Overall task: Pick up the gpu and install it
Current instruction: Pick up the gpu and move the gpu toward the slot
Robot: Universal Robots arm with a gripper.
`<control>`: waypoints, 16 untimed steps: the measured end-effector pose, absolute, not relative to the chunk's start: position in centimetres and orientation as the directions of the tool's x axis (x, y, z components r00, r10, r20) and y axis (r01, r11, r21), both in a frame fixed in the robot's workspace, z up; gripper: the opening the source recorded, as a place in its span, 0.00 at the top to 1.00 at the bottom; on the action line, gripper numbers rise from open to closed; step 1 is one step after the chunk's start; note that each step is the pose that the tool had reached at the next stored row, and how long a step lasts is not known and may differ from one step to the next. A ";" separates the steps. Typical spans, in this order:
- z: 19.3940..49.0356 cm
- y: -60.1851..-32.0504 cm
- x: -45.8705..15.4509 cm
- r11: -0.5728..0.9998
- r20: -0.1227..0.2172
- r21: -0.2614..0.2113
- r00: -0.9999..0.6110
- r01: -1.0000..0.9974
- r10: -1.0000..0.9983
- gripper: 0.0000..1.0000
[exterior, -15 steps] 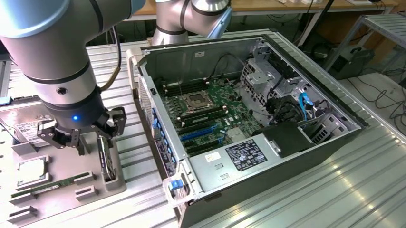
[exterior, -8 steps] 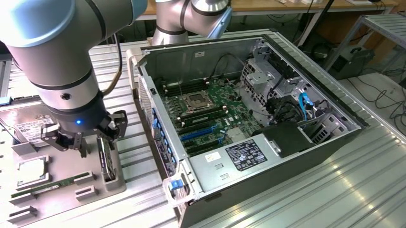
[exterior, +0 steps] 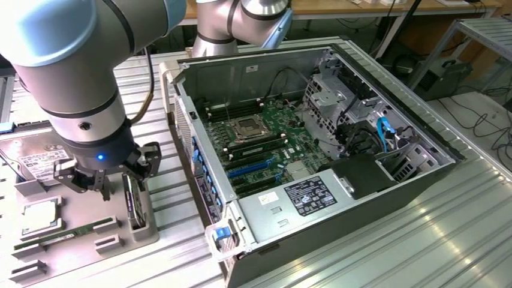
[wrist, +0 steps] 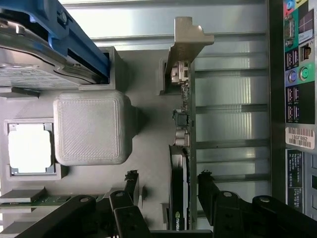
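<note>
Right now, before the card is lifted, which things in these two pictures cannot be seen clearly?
Thin black circuit card: wrist view, edge-on; faces hidden.
Silver hard drive with white label: exterior view, the grey robot arm covers part.
Blue motherboard slots: exterior view, too small to tell if free.

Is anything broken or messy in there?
No, nothing looks broken or spilled. The gpu stands on its edge in the gray tray, with the open gripper straddling it. The computer case lies open on its side, which looks deliberate.
</note>
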State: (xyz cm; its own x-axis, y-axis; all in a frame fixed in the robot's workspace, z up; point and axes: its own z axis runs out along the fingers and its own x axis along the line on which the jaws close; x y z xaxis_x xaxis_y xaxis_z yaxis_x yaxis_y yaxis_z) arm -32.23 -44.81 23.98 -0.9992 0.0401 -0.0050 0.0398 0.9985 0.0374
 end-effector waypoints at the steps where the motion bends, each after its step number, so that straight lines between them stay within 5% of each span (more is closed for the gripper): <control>1: 23.9 -44.8 -32.2 0.999 -0.005 0.037 -0.999 0.040 0.040 0.40; 16: 23.3 -44.8 -32.2 0.999 -0.005 0.037 -0.999 0.040 0.040 0.40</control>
State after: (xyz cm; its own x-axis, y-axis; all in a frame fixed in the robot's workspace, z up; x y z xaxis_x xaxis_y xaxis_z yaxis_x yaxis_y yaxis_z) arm -32.23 -44.82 23.31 -0.9992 0.0401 -0.0049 0.0399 0.9985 0.0373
